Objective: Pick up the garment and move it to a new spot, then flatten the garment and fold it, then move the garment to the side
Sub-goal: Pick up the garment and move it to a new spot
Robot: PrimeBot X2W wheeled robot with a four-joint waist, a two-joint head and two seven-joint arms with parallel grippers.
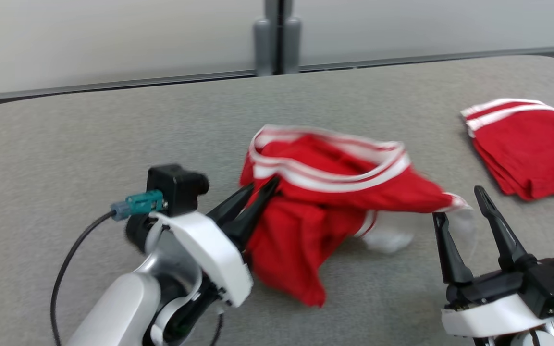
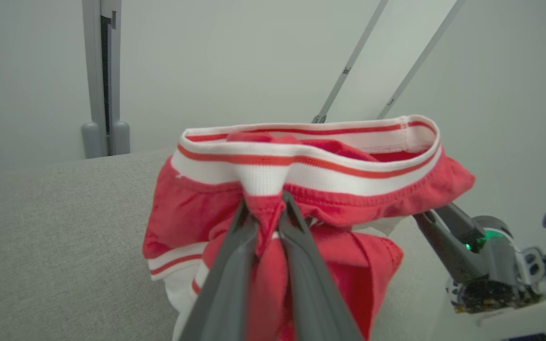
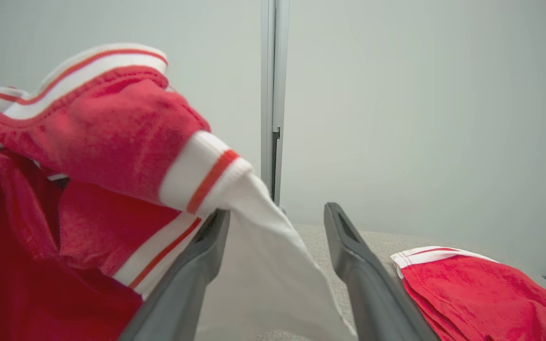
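The garment point(image 1: 334, 192) is a red shirt with a white, red-striped neckband, bunched up at the table's middle. My left gripper point(image 1: 263, 185) is shut on its left edge just below the neckband; in the left wrist view the fingers point(image 2: 264, 203) pinch a fold of red cloth point(image 2: 348, 189). The shirt hangs partly lifted, its lower part drooping to the table. My right gripper point(image 1: 458, 204) stands open at the garment's right corner. A white flap of the garment point(image 3: 111, 137) drapes between the spread fingers point(image 3: 277, 210).
A folded red garment lies at the table's far right, also seen in the right wrist view point(image 3: 467, 289). The grey fabric-covered table point(image 1: 113, 134) has bare room to the left and front. A grey post point(image 1: 277, 38) stands behind the far edge.
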